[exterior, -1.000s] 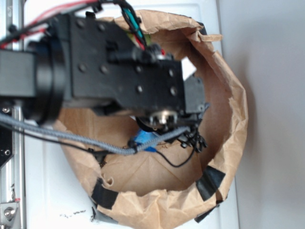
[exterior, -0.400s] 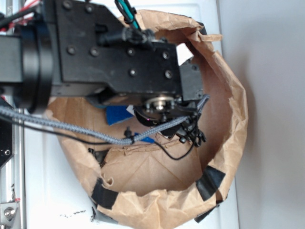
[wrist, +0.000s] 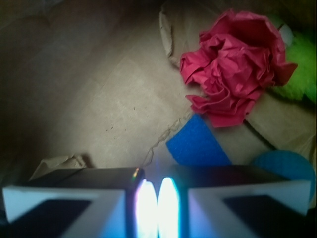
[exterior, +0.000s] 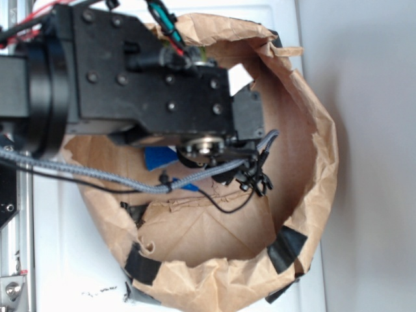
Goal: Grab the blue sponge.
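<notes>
Blue sponge (wrist: 196,143) flat on bag floor, seemingly ungrasped.

Arm (exterior: 130,78): matte black blocky housing, round screw heads across its flat face, cylindrical black joint at one end. Cables: grey braided sleeve (exterior: 97,177), thin black wire, red and green leads at top. Silver round fitting (exterior: 205,145) underneath. Fingers (wrist: 64,201): black with white edges.
</notes>
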